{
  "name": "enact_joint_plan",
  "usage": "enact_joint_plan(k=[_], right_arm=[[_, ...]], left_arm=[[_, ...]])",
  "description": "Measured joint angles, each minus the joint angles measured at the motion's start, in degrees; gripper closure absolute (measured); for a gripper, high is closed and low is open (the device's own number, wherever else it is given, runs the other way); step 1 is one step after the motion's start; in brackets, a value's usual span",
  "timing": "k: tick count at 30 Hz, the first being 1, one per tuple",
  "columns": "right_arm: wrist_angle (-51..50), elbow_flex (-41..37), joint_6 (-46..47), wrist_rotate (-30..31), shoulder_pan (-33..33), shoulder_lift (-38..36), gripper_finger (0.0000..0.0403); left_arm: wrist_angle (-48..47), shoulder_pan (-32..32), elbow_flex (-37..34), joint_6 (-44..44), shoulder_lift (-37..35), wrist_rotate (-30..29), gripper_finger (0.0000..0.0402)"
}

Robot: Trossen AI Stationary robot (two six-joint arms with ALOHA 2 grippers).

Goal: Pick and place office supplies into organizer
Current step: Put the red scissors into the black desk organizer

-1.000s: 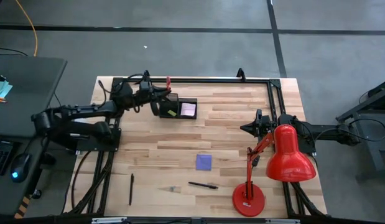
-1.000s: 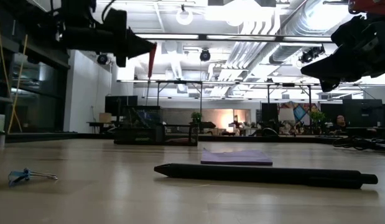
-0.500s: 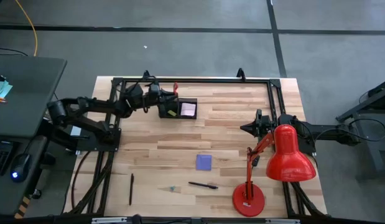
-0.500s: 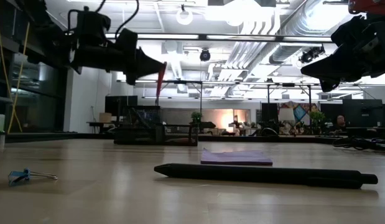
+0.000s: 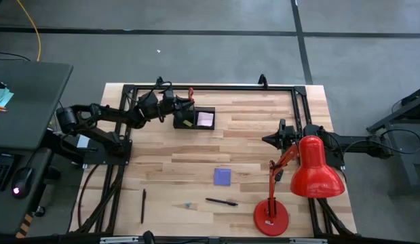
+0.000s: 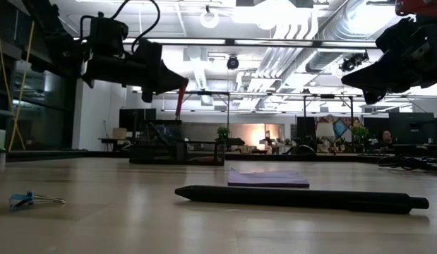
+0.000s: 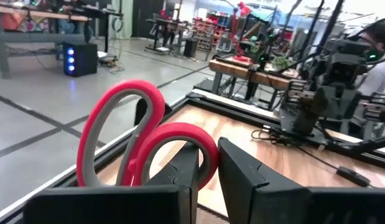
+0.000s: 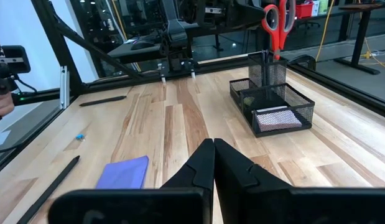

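My left gripper is over the table's far left part, shut on the red-handled scissors. They hang handles up, blades down, above the black mesh organizer. In the right wrist view the scissors point into the organizer's tall cup; I cannot tell whether the tips are inside. A pink pad lies in its low tray. A purple pad, two dark pens and a small blue clip lie on the near half. My right gripper waits shut at the right side. My left gripper pinches the rim of one red handle loop between its two fingers. It comes at it nearly level from the table's left, tipped slightly down. The scissors are lifted clear of the table and hang below the fingertips, slightly slanted.
A large red desk lamp stands at the near right, its base beside the pen. A black metal frame runs along the table's far edge and both sides. Bare wood lies between the organizer and the purple pad.
My left gripper has moved toward the table's right and down, carrying the scissors over the organizer's far side. The scissors have dropped lower and kept about the same slight slant. Most of the move came in the first half second.
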Motion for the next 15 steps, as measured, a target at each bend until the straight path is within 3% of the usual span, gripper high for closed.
enact_joint_plan(k=[8, 15], right_arm=[[0.0, 0.0, 0.0, 0.0, 0.0, 0.0, 0.0400], [0.0, 0.0, 0.0, 0.0, 0.0, 0.0, 0.0400]], left_arm=[[-1.7, 0.0, 0.0, 0.8, 0.0, -1.0, 0.0357], [-5.7, 0.8, 0.0, 0.2, 0.0, -1.6, 0.0281]])
